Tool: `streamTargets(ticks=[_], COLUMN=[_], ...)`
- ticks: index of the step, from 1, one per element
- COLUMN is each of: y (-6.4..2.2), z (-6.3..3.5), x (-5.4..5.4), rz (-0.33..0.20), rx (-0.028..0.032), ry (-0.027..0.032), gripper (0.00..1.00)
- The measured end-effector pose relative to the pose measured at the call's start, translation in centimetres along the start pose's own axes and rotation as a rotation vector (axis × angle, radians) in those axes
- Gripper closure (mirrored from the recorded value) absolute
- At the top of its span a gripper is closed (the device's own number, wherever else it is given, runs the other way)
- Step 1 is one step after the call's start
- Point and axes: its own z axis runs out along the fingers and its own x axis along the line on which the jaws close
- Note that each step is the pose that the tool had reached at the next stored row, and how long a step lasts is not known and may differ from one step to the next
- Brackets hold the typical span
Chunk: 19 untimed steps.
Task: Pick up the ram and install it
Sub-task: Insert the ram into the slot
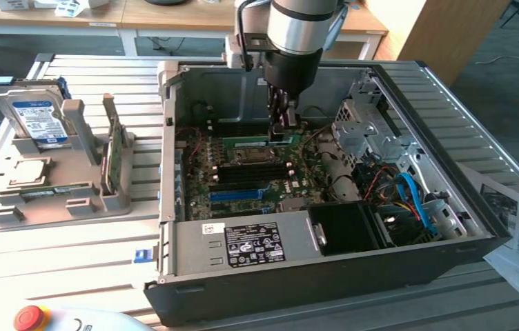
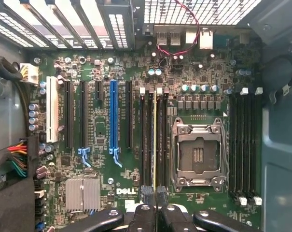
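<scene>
Green ram (image 1: pixel 252 140) is gripped edge-on by the claw (image 1: pixel 283 125), which is pinched narrow on the stick w/ a pad on each side. It's held low inside the case (image 1: pixel 352 283), lengthwise along the black slots right beside the cpu socket (image 1: pixel 246 155). Whether it's seated or just resting on the slot can't be told tbh. In the wrist view the ram (image 2: pixel 154 140) is seen as a thin pale line between two black slots, w/ the claw (image 2: pixel 154 197) clamped over its near end. Further across the mobo (image 2: pixel 136 179) a blue slot (image 2: pixel 113 116) and a ribbed heatsink (image 2: pixel 82 193) are seen. Outside the case, on the exterior view's left, a grey tray (image 1: pixel 57 207) is loaded w/ an hdd (image 1: pixel 34 117) and an upright green card (image 1: pixel 110 155). A red button (image 1: pixel 31 317) is parked near the front edge.
</scene>
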Motion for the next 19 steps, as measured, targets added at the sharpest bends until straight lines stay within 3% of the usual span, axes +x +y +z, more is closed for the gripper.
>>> streamTargets(ticks=[19], y=[0.06], z=[1.87], x=[0.0], rz=[0.0], rx=[0.0], ry=[0.0], gripper=[0.88])
